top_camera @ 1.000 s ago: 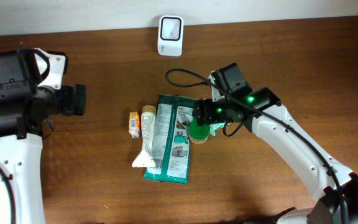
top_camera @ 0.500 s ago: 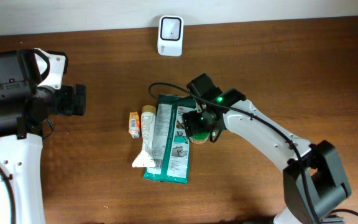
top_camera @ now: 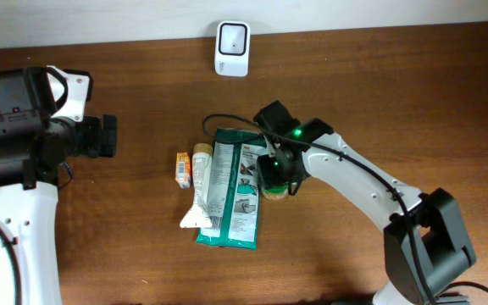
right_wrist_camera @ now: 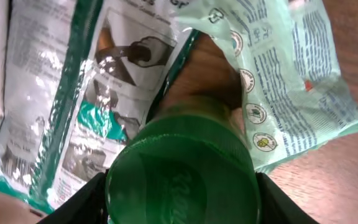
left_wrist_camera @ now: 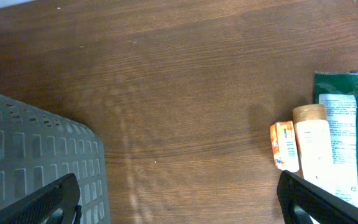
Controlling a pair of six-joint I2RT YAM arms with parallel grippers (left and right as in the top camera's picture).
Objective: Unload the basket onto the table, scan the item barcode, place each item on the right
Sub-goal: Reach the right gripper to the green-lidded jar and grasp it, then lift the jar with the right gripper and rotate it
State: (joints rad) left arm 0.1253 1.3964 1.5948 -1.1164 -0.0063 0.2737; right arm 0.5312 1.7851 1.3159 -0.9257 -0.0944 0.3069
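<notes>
**Item in hand: green-capped jar** (right_wrist_camera: 179, 155)
- Location: it appears to stand upright near the middle of the desk (top_camera: 396, 102). It sits against the right edge of the wipes pack (top_camera: 231, 191) and just beside a pale green pouch (right_wrist_camera: 278, 74).
- Cap: round, glossy moulded plastic with faint raised lettering on top. The sides look smooth and probably slippery.
- Body: mostly hidden, with only a tan rim showing from overhead.

**Right fingers** (right_wrist_camera: 86, 208): part-closed, one on each side of the cap. Both seem to touch it, but how firm the hold is cannot be told.

**Left fingers** (left_wrist_camera: 42, 202): spread fully wide and empty. They hover over bare desk well left of the goods, beside a grey slotted basket (left_wrist_camera: 36, 155).

**Scanner** (top_camera: 231, 49): white rounded-square housing with a dark window facing up. It lies at the desk's far edge, well apart from the jar.

**Handling note (judgement):**
- Grip squarely across the cap's widest line so it cannot squirt out.
- Lift straight up so the crinkly pouch and pack are not dragged along.
- No barcode is visible here. It is probably on the jar wall, so expect to tilt that wall toward the window.

**Other stock:**
- Wipes pack: flat shiny film with green-and-white print.
- Cream tube (top_camera: 199, 182): soft, with a flared crimped tail.
- Small orange carton (top_camera: 183, 169): stiff card, lying against the tube.
</notes>
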